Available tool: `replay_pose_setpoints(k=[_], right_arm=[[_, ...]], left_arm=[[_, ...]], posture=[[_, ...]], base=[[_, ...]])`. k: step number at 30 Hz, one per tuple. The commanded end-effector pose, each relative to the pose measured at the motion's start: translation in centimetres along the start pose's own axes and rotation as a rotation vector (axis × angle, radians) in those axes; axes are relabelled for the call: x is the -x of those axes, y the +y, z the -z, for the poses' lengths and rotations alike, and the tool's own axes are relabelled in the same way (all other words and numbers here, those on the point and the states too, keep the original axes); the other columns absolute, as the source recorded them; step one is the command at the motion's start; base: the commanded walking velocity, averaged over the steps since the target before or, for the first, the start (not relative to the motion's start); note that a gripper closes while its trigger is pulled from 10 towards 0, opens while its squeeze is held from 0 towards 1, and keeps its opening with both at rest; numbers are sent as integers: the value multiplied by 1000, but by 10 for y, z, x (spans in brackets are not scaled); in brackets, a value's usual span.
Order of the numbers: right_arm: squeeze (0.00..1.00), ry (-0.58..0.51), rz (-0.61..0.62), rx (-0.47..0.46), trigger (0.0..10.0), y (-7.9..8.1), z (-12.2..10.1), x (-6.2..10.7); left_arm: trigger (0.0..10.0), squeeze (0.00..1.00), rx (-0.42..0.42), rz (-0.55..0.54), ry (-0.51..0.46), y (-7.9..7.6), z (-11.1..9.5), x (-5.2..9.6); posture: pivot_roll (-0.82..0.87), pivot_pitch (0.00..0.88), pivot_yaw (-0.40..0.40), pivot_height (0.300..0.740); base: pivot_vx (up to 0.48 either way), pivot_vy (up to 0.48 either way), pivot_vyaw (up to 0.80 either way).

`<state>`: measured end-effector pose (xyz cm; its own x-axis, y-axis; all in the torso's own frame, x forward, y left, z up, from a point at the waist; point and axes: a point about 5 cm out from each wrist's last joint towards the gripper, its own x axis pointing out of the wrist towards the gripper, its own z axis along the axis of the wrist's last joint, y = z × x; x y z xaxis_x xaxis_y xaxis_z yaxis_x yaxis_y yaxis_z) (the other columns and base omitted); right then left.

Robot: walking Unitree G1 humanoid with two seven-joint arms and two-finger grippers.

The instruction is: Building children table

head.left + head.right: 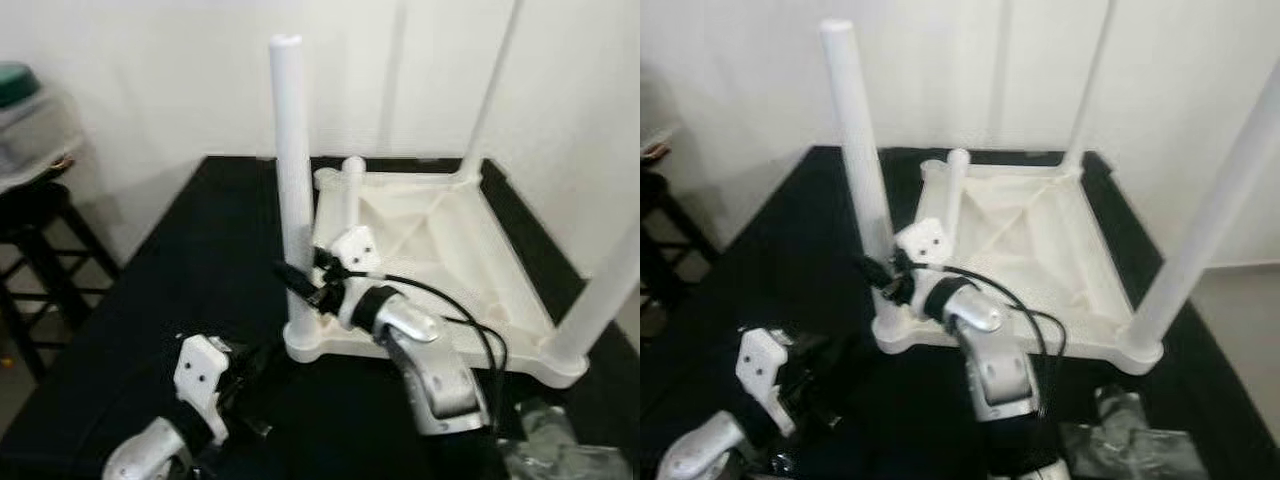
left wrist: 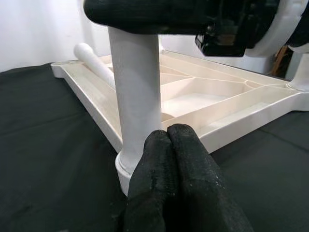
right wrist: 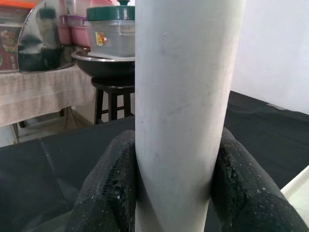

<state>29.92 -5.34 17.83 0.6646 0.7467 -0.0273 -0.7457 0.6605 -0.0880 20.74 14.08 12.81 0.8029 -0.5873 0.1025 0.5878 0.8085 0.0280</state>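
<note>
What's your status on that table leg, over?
Right gripper clamped on the near-left leg, standing upright in the upturned tabletop. Left gripper shut, empty, low beside that corner. A loose leg lies in the tabletop.

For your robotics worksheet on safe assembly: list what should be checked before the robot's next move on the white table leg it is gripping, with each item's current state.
1. Right gripper closed around the near-left white plastic table leg: ok.
2. Leg upright in its corner socket: ok.
3. Leg fully seated: cannot tell.
4. Upturned white plastic tabletop flat on the black cloth: ok.
5. Left gripper shut, empty, near the leg's base: ok.
6. Loose white rod inside the tabletop: not ok.
</note>
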Motion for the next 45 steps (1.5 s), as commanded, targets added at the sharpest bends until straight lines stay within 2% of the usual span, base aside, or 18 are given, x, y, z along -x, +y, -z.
replay_pose_setpoints(k=[1,2,3,4,5,10,13,14,15,16,17,18,19,25,31,33,41,45], right_arm=[[0,232,10,-49,0,2,44,8],[0,237,34,-52,4980,4,42,9],[0,237,34,-52,4980,4,42,9],[863,205,35,-95,10000,5,38,9],[1000,169,25,-134,10000,8,33,10],[1000,98,-25,-159,10000,13,23,13],[1000,54,-56,-158,10000,13,19,30],[1000,41,-69,-159,10000,12,19,38],[1000,41,-69,-159,10000,12,19,38],[1000,32,-78,-158,10000,11,19,44],[1000,22,-92,-158,10000,12,18,51],[1000,22,-92,-158,10000,12,18,51],[1000,19,-101,-155,10000,12,19,58],[1000,-10,-94,-198,10000,10,23,74],[1000,-61,-144,-221,10000,11,24,76],[0,-56,-190,-218,10000,13,25,77],[0,-51,-250,-254,10000,16,29,78],[0,-54,-275,-268,10000,16,31,76]], left_arm=[[0,0,1,-10,12,2,3,1],[0,0,-2,-20,11,2,3,1],[0,0,-2,-20,11,2,3,1],[0,0,-4,-23,11,2,3,2],[0,0,-6,-22,12,2,3,2],[0,0,-6,-14,15,3,3,2],[0,0,10,-27,9,5,2,3],[1255,0,21,-51,5,7,1,4],[1255,0,21,-51,5,7,1,4],[2196,0,33,-74,2,9,1,4],[4980,0,51,-116,-9,13,-1,4],[4980,0,51,-116,-9,13,-1,4],[10000,0,67,-165,-16,18,-3,3],[10000,0,97,-355,-25,33,-7,1],[10000,0,109,-413,27,38,-2,-1],[10000,0,106,-415,44,38,0,-2],[10000,0,93,-382,81,37,3,-8],[10000,0,105,-376,100,37,6,-5]], posture=[[12,38,-21,740],[15,36,-22,740],[15,36,-22,740],[15,32,-22,740],[13,30,-20,740],[3,26,-14,740],[-7,28,-10,740],[-13,28,-7,740],[-13,28,-7,740],[-18,29,-5,740],[-25,29,-4,740],[-25,29,-4,740],[-34,29,-2,740],[-57,29,7,740],[-58,19,10,740],[-59,18,6,740],[-60,7,9,740],[-47,1,7,740]], base=[[0,0,0],[0,0,0],[0,0,0],[0,0,0],[0,0,0],[0,0,0],[0,0,0],[0,0,0],[0,0,0],[0,0,0],[0,0,0],[0,0,0],[0,0,0],[0,0,0],[0,0,0],[0,0,0],[0,-180,0],[0,-120,0]])
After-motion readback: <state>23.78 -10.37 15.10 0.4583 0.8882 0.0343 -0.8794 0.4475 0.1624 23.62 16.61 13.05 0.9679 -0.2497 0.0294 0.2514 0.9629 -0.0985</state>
